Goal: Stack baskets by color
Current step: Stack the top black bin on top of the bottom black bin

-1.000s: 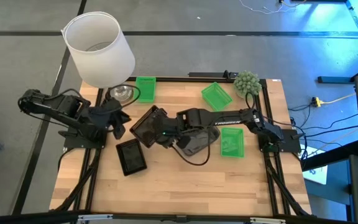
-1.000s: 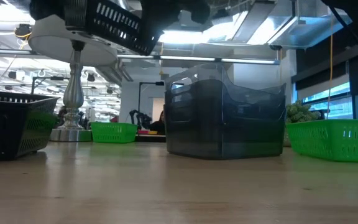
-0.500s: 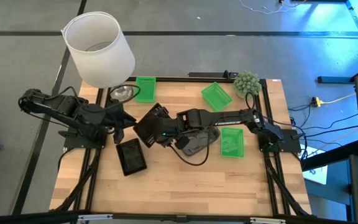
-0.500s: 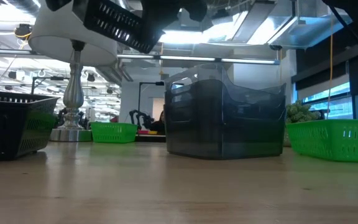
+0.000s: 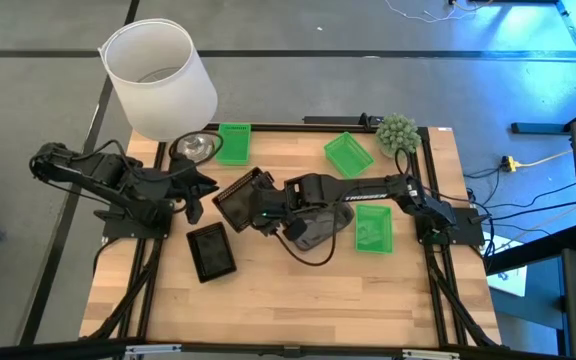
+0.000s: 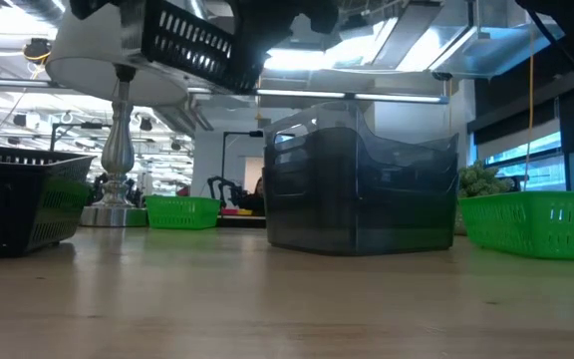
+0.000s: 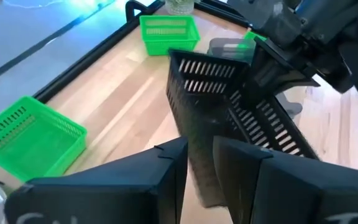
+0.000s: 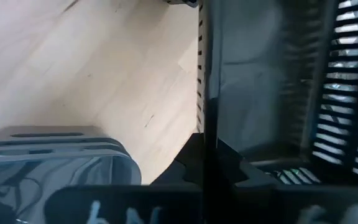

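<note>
Above the table, the right gripper [image 5: 253,205] clamps a tilted black basket [image 5: 236,196] by its wall, the left gripper [image 5: 196,190], fingers narrowly parted, just beside it, while the low view shows the basket [image 6: 195,45] lifted clear of the table.

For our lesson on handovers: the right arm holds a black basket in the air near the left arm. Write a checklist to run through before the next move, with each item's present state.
1. Right end effector shut on the lifted black basket: ok.
2. Basket clear of the table: ok.
3. Left end effector gripping the basket: not yet; its fingers straddle a wall.
4. Second black basket free to stack into: ok.
5. Lifted basket level: not ok, tilted.
6. Lampshade clear of both arms: cannot tell.
</note>
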